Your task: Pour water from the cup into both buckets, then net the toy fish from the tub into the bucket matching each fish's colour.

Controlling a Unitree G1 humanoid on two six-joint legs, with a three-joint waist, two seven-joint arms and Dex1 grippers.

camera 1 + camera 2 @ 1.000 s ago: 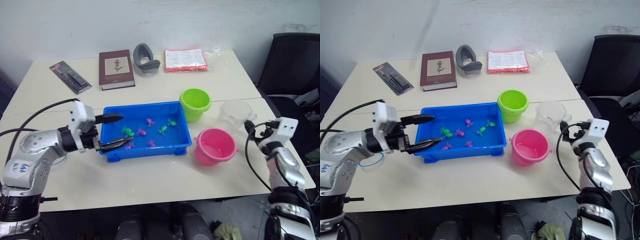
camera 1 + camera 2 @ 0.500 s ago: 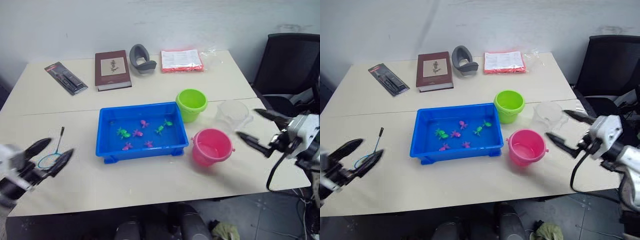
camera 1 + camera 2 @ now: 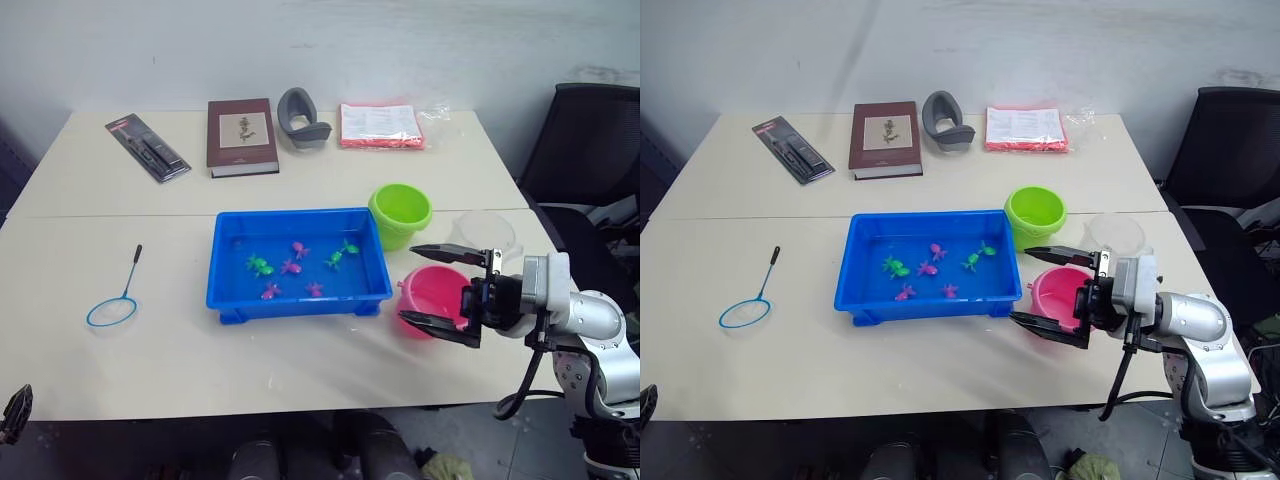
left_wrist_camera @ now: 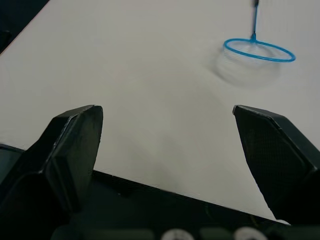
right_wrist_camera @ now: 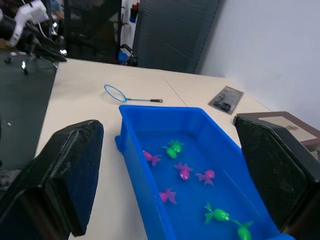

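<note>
Pink bucket sits partly behind the right claw, spread wide, beside the tub.

The right hand has two black tapered fingers, a silver-grey rounded forearm and black cables.

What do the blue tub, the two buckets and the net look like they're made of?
The tub: probably moulded plastic, with an even bright blue colour and a glossy sheen on its rim.
The green bucket and the pink bucket: likely the same smooth plastic, with thin walls and saturated colour.
The net: a thin blue hoop with pale, see-through mesh and a slim black handle; whether plastic or wire is unclear.
</note>
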